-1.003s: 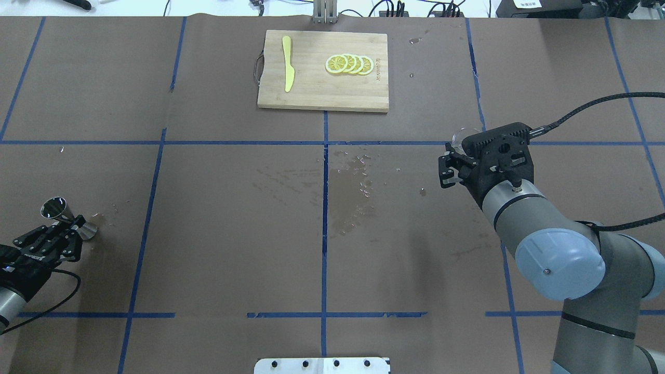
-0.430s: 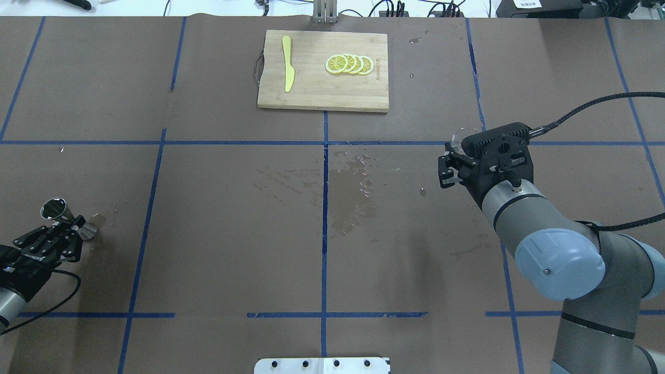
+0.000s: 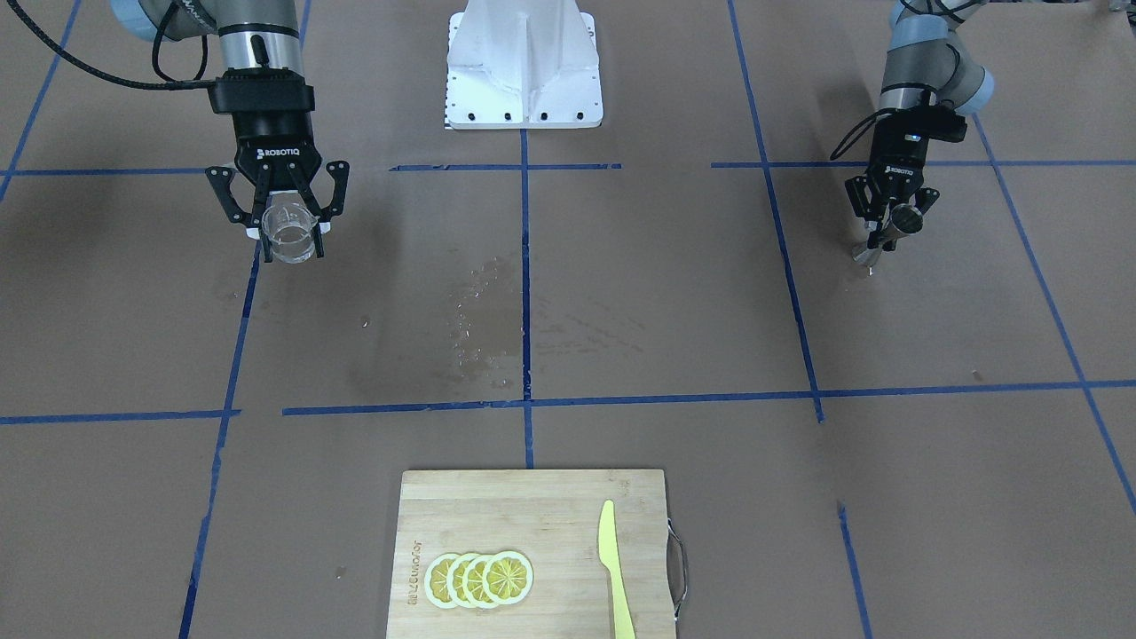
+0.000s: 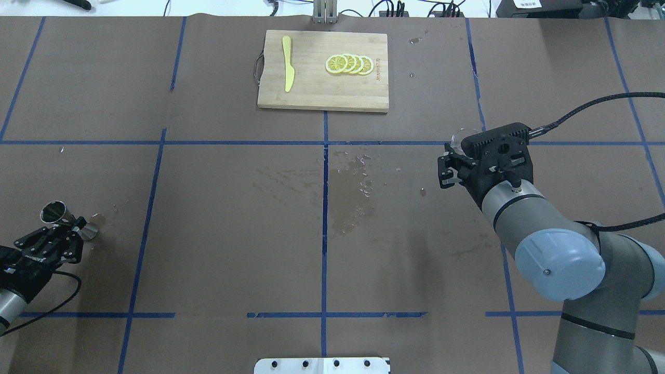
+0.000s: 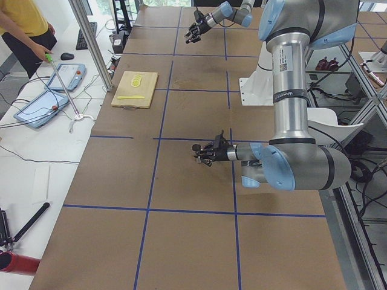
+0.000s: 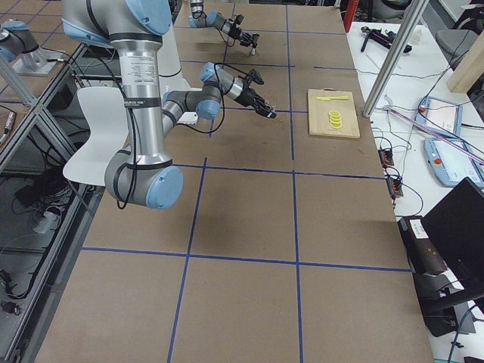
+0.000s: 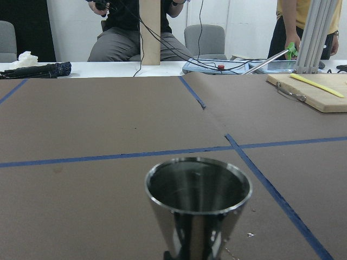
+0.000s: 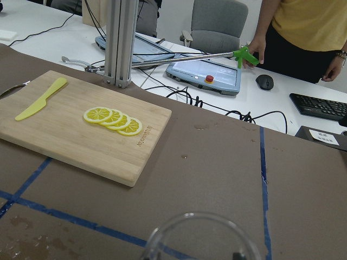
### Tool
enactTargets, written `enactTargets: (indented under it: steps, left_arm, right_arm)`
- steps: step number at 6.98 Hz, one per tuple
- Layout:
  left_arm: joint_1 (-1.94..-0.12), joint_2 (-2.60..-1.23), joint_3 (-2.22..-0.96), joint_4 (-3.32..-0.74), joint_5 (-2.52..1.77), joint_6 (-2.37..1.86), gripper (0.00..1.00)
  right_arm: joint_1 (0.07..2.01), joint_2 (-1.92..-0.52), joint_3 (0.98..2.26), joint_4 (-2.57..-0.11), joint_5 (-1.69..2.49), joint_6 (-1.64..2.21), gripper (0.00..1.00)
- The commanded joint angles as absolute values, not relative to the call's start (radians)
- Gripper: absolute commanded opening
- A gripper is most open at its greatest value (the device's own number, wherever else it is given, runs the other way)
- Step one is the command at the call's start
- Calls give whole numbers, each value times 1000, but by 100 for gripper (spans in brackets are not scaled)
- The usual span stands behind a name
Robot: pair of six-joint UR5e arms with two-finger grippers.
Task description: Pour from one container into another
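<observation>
Over the last second the left claw [image 4: 77, 228] has slipped a little back toward the robot, carrying the steel jigger [image 4: 57, 213] with it. Its fingers are pinched narrow on the jigger's waist. The jigger is tilted, its open mouth up and beyond the fingertips. Whether the lower cone touches the table [image 4: 234, 249] is unclear from these views. The right claw [image 3: 289, 245] has barely stirred. It grips the glass cup [image 3: 287, 229] between its fingers, mouth up. The two claws are still well apart, so no pour is possible yet. I judge this a steady hold; the vessels have yet to be brought together, perhaps over the wet patch [image 4: 353, 208] between the claws.
</observation>
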State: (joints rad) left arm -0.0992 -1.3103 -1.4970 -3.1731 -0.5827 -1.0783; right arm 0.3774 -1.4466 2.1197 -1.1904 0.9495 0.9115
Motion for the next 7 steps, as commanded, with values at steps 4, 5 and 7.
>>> enactTargets:
  steps: [4, 5, 7]
  left_arm:
    - [-97, -1310, -1499, -3175, -583, -1077, 45]
    - [-97, -1309, -1499, -3175, -584, -1077, 49]
    - [-97, -1299, -1506, -3178, -606, -1068, 69]
  right_arm:
    - [377, -1433, 2125, -1192, 950, 913, 0]
    - [377, -1431, 2125, -1192, 950, 913, 0]
    - [379, -1430, 2128, -1192, 968, 913, 0]
